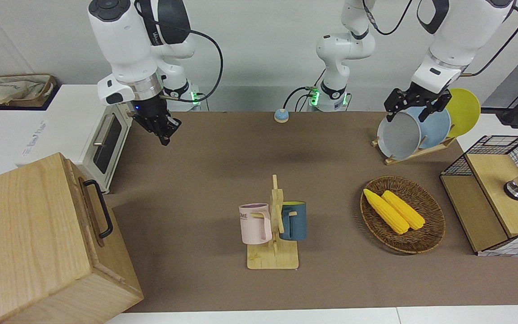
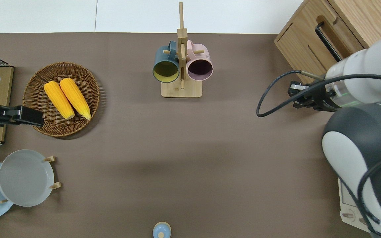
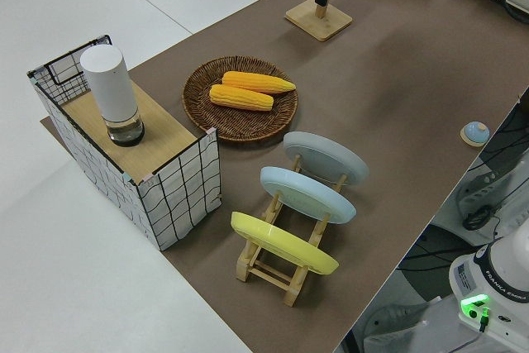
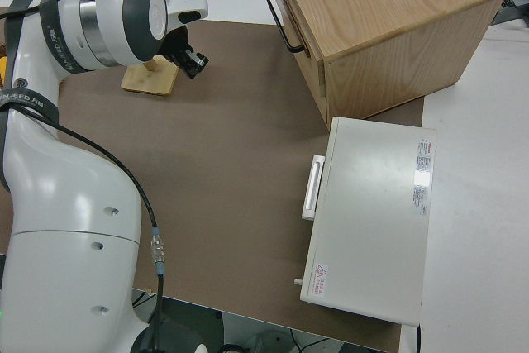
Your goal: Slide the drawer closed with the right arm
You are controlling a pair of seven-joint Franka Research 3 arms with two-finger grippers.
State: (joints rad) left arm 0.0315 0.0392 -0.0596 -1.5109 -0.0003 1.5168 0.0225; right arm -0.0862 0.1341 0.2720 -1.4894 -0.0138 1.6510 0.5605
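We find the drawer [image 1: 89, 210] set in the upper front of the pale wooden cabinet [image 1: 25, 243], which stands at the right arm's end of the desk [image 2: 184, 145], farther from the robots than the white toaster oven [image 4: 372, 221]. The drawer front looks flush, or nearly flush, with the cabinet face, and its black loop handle [image 1: 99, 208] stands out from it.

The right tool [image 1: 163, 130] hangs in the air over the bare brown mat, apart from the cabinet and touching nothing. In the overhead view it sits over the mat just off the cabinet's lower front corner. Its fingers appear pressed together with nothing between them.

The left arm is parked; its tool [image 1: 414, 107] is spread wide open.

Mid-desk stands a wooden mug stand [image 1: 273, 234] carrying a pink mug [image 1: 255, 223] and a dark blue mug [image 1: 293, 220]. Toward the left arm's end lies a wicker basket [image 1: 430, 225] holding two corn cobs [image 1: 394, 210].
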